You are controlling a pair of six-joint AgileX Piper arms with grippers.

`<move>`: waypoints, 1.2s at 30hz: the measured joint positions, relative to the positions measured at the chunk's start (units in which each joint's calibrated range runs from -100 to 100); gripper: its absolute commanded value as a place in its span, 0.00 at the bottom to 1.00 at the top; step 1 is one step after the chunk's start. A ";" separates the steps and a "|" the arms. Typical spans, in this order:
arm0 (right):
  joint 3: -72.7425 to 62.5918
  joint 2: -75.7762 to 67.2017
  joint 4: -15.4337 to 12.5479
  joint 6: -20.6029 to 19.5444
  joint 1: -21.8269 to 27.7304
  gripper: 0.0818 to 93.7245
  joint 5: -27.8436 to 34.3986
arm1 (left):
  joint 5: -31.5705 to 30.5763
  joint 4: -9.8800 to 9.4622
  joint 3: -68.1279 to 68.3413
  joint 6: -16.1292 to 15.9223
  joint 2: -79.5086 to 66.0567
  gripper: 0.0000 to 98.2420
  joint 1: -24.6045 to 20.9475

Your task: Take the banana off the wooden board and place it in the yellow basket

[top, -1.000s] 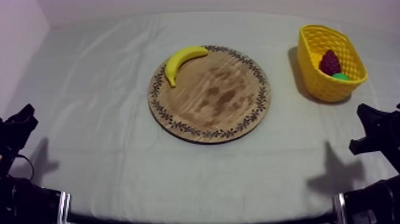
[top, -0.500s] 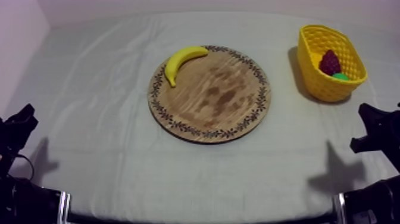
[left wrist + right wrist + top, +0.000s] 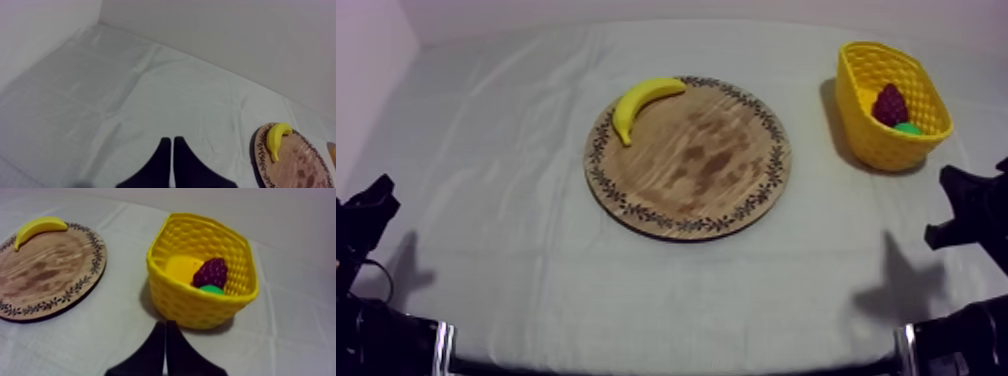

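A yellow banana (image 3: 639, 103) lies on the far left rim of the round wooden board (image 3: 706, 175) in the middle of the table; it also shows as the banana (image 3: 276, 139) and banana (image 3: 38, 227) in the wrist views. The yellow basket (image 3: 868, 130) stands at the far right. My left gripper (image 3: 368, 208) rests low at the left edge, its fingers (image 3: 171, 152) together as a narrow wedge. My right gripper (image 3: 961, 205) is raised at the right, just in front of the basket (image 3: 200, 308), fingers (image 3: 165, 335) together, holding nothing.
Inside the basket lie a dark red bunch of grapes (image 3: 211, 272) and a green fruit (image 3: 212, 290). The grey-white cloth (image 3: 516, 250) is bare around the board. A pale wall rises at the far side and the left.
The right gripper has shifted slightly toward the right edge. Nothing else has moved.
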 measured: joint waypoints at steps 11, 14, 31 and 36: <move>-14.56 18.23 1.73 -7.44 -6.71 0.02 -15.39 | 0.00 0.00 0.00 0.00 0.00 0.00 0.00; -20.86 22.55 4.47 -11.55 -9.39 0.02 -12.75 | 0.00 0.00 0.00 0.00 0.00 0.00 0.00; -58.40 52.68 5.80 -25.16 -17.53 0.02 -7.94 | 0.00 0.00 0.00 0.00 0.00 0.00 0.00; -66.46 62.02 4.88 -25.82 -19.78 0.02 -5.37 | 0.00 0.00 0.00 0.00 0.00 0.00 0.00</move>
